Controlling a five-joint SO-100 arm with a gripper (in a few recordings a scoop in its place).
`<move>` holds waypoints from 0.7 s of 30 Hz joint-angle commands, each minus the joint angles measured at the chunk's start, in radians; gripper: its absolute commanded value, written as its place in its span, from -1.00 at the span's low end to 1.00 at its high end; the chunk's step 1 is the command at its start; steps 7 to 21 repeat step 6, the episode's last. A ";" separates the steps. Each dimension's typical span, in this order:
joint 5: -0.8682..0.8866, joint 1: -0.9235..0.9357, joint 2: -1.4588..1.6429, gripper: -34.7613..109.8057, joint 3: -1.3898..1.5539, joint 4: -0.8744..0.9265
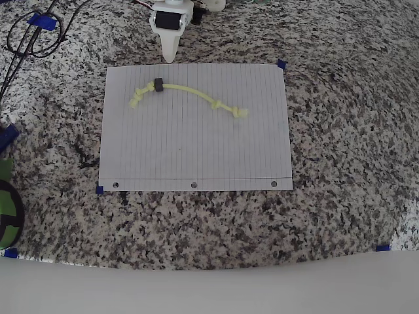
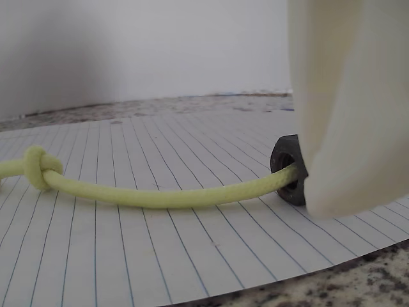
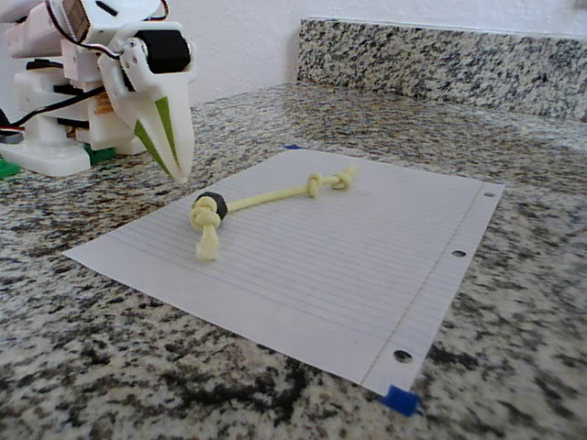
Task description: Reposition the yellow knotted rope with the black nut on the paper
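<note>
one yellow knotted rope (image 1: 190, 97) lies on the lined paper (image 1: 196, 150), running in a shallow arc across the sheet's upper part in the overhead view, with a knot at each end and another partway along. the black nut (image 1: 158, 85) is threaded on it near the left end in that view, just inside the end knot, which likely keeps it from sliding off. the paper is held to the granite counter (image 1: 340, 131) by blue tape (image 3: 400, 400) at its corners, presumably so it stays put when the rope is dragged. the gripper (image 1: 170, 46) hovers just off the sheet's top edge, close to the nut but apart from it, pointing down; in the fixed view its fingers (image 3: 170, 137) look pressed together with nothing between them, so the claw seems clenched and empty. the wrist view shows a pale finger (image 2: 345, 109) low beside the nut. this scene fits a rope waiting to be moved as well as one just set down.
</note>
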 commanded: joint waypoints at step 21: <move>0.006 -0.003 0.008 -0.52 0.000 0.005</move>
